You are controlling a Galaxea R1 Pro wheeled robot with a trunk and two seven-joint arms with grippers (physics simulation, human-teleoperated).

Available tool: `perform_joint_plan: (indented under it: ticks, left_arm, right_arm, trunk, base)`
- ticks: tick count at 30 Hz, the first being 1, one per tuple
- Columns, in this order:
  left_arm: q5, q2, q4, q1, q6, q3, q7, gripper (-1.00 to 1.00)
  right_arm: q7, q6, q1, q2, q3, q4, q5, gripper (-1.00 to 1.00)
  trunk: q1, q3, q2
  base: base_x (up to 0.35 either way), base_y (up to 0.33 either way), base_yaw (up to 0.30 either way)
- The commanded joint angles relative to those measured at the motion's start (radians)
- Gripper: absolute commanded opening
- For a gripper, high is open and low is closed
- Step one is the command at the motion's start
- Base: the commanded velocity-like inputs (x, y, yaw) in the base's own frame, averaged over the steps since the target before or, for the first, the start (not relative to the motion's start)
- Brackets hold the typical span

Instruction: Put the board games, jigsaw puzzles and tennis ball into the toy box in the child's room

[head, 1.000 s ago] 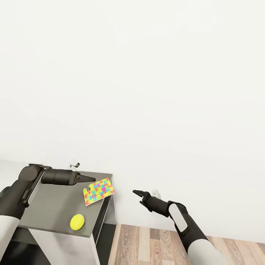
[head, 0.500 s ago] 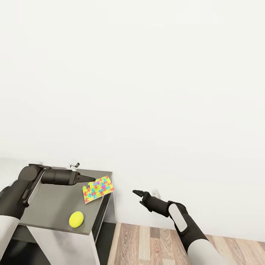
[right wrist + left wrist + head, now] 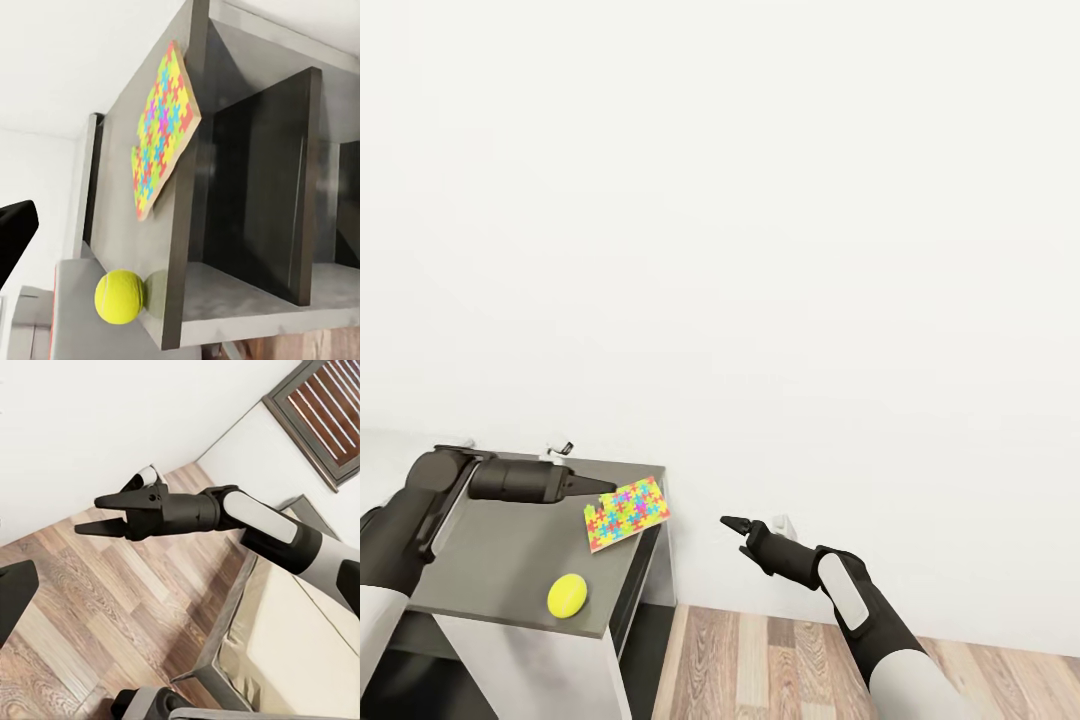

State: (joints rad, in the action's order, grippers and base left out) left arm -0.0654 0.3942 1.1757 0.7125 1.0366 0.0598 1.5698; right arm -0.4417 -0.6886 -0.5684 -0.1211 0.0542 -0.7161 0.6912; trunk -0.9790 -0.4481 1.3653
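Two toys: puzzle [image 3: 626, 513] overhanging the desk [image 3: 510, 560] corner, ball [image 3: 567, 596] near its front edge.
Left gripper [image 3: 600, 487]: tips in the air, clear of the puzzle, spread unclear.
Right gripper [image 3: 732, 523]: slightly spread, empty, off the desk.

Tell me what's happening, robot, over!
Left gripper clear of jigsaw puzzle, empty. Right gripper open, empty, off the table. Puzzle overhangs the edge. Tennis ball waiting nearby.

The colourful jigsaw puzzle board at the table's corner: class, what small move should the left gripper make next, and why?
Probably ease the left gripper a little toward the colourful jigsaw puzzle board. Its fingertips are in the air, away from the board, and the board juts past the corner of the grey table, so that edge looks graspable.
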Motion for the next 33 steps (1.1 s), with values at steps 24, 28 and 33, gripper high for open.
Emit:
perform_joint_plan:
  ticks: [24, 28, 33]
  left_arm:
    - [-0.005, 0.003, -0.005, 0.001, 0.011, -0.05, 0.001, 1.0]
    - [-0.005, 0.003, -0.005, 0.001, 0.011, -0.051, 0.001, 1.0]
    - [-0.005, 0.003, -0.005, 0.0, 0.011, -0.051, 0.001, 1.0]
  right_arm:
    - [-0.002, -0.008, -0.001, -0.001, 0.006, 0.001, 0.001, 1.0]
    - [-0.002, -0.008, -0.001, -0.002, 0.006, 0.001, 0.001, 1.0]
    - [-0.002, -0.008, -0.001, -0.002, 0.006, 0.001, 0.001, 1.0]
  trunk:
    - [0.0, -0.001, 0.001]
    - [0.0, -0.001, 0.001]
    - [0.0, -0.001, 0.001]
  base:
    - [0.081, 0.089, 0.0]
    - [0.141, 0.12, 0.0]
    - [0.04, 0.034, 0.0]
